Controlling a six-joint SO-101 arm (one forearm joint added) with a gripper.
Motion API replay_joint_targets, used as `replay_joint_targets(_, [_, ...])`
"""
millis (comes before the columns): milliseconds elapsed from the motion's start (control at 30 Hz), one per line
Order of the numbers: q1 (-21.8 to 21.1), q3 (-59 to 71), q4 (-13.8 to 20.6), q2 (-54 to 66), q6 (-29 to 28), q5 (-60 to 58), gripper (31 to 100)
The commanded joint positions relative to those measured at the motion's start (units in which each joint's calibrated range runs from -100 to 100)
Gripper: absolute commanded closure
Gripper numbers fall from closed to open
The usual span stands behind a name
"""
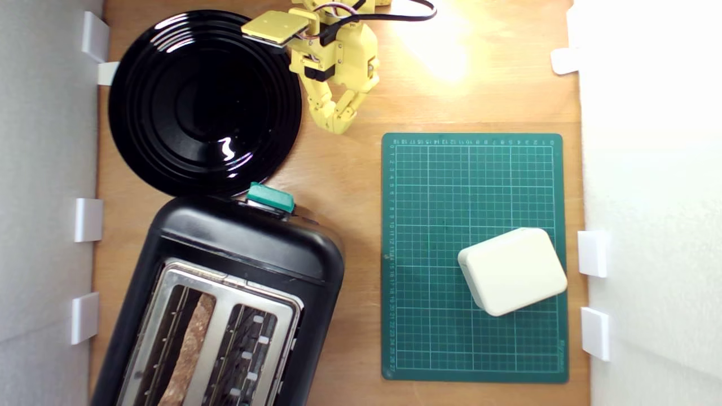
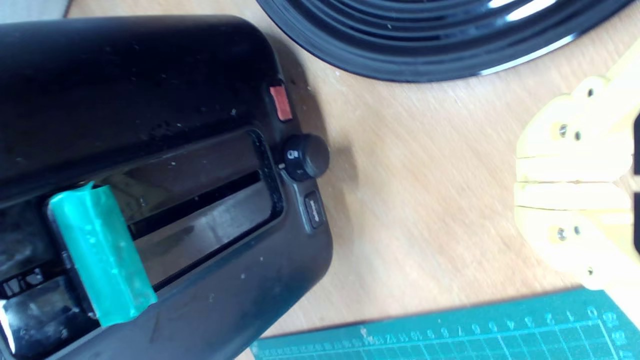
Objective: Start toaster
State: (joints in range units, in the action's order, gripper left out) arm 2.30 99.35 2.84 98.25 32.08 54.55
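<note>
Toaster not started yet.
Fingers (image 1: 337, 125) pinched together, empty, well apart from the toaster (image 1: 248, 248)'s raised lever (image 1: 271, 197).

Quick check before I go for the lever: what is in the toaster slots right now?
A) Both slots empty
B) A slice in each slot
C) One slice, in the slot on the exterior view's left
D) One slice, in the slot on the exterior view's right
C: in the exterior view the toaster holds a single slice of brown bread in its left slot, while the right slot shows only bare wire guides.
</note>
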Motion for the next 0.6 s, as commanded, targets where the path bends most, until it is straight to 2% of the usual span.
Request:
replay_joint_targets(0, [1.43, -1.53, 0.63, -2.33, 3.34, -0.03, 98.9])
replay_joint_targets(167, [3.65, -10.07, 0.72, -8.49, 4.44, -0.03, 98.9])
replay_joint_targets(333, [3.97, -21.89, 0.91, -19.15, 4.44, -0.03, 98.9])
replay_joint_targets(567, [3.97, -36.43, 9.07, -31.39, 4.12, 0.05, 98.9])
